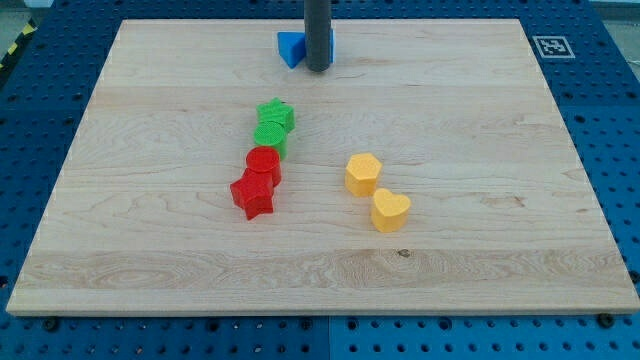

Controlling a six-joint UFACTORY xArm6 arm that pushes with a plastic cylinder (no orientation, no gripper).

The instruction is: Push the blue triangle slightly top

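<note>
A: Position of my tip (318,68)?

B: Near the view's top edge of the bench (150,250), a little left of centre. The dark rod comes straight down from the top of the frame and its end sits on the wood, right against the blue triangle (291,48).

A: And the triangle itself?

B: At the view's top, close to the bench's far edge. Most of it shows to the left of the rod; a sliver of blue shows on the rod's right side too, but that is a second blue block, mostly hidden behind the rod. Shape partly hidden.

A: Pincer state?

B: No pincer on this arm, only the rod. It holds nothing; contact is side-on with the blue triangle.

A: Other blocks?

B: A column left of centre, well below the triangle. Green star (276,115) on top, a second green block (270,137) touching just under it, shape unclear. Then a red cylinder (264,163), then a red star (253,194) at the bottom, each touching the next.

A: Right of that?

B: Two yellow pieces, apart from the column. Yellow hexagon-like block (363,173), and a yellow heart (390,210) just below-right, touching it.
</note>
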